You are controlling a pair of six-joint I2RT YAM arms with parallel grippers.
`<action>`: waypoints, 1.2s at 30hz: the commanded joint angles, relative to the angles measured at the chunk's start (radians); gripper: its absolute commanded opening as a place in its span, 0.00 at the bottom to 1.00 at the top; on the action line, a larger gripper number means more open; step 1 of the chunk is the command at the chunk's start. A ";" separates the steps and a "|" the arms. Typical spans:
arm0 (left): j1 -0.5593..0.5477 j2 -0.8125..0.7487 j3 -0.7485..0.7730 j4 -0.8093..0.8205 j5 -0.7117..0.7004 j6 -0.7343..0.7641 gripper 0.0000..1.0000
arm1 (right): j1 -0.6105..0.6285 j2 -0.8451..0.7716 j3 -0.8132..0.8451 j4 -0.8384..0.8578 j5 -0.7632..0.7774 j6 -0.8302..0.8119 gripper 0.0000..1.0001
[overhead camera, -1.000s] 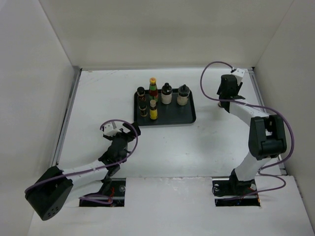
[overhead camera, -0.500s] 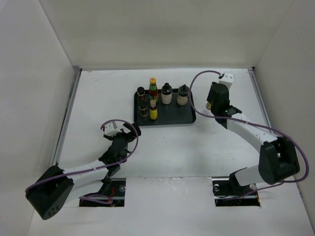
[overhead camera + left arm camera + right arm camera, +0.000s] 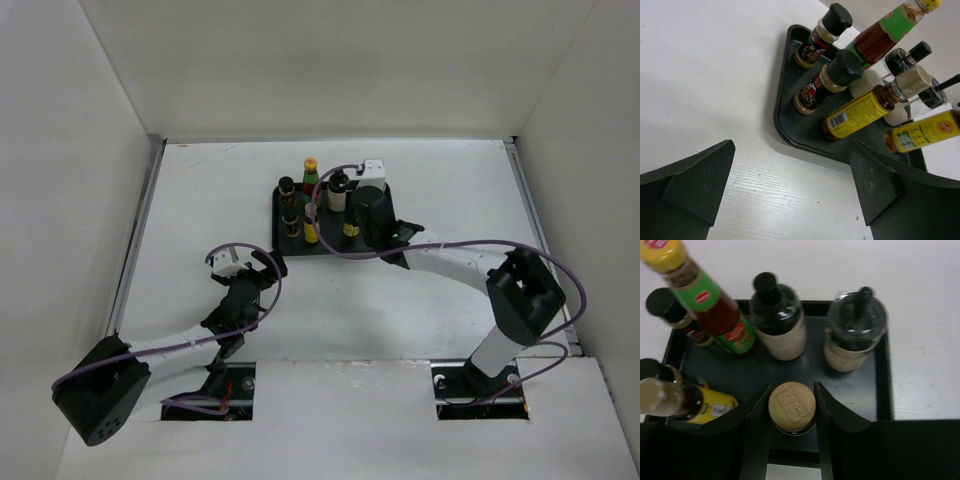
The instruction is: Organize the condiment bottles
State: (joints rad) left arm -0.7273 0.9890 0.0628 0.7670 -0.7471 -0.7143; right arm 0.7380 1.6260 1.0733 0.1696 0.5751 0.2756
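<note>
Bottle (image 3: 792, 407), slim, beige-capped, was clamped in right gripper (image 3: 791, 401) over near side of tray (image 3: 881, 390), toward worktop's far edge. Best move looked like a straight descent, clear of whitish bottle (image 3: 854, 337). Left gripper (image 3: 790, 187) sat spread, empty, toward worktop's near-left corner.

You have bare table (image 3: 200, 200) left and right of the tray (image 3: 276, 218). The bottles (image 3: 311, 180) crowd its left and far sides. The right arm (image 3: 440, 262) crosses its near right corner, its gripper (image 3: 792, 390) gripping a bottle (image 3: 792, 407) just near two whitish bottles (image 3: 777, 322).
</note>
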 commanded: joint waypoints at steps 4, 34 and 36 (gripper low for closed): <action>0.001 -0.013 0.015 0.038 0.018 -0.007 1.00 | 0.045 0.078 0.139 0.111 0.003 -0.029 0.34; -0.014 -0.021 0.110 -0.084 0.066 -0.001 1.00 | -0.044 -0.334 -0.180 0.130 0.141 0.014 1.00; -0.017 -0.071 0.149 -0.217 0.078 0.004 1.00 | -0.120 -0.408 -0.275 0.143 0.129 0.075 1.00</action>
State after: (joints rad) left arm -0.7353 0.9806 0.1387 0.6662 -0.7017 -0.7139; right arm 0.6991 1.2736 0.8978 0.2844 0.6636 0.2771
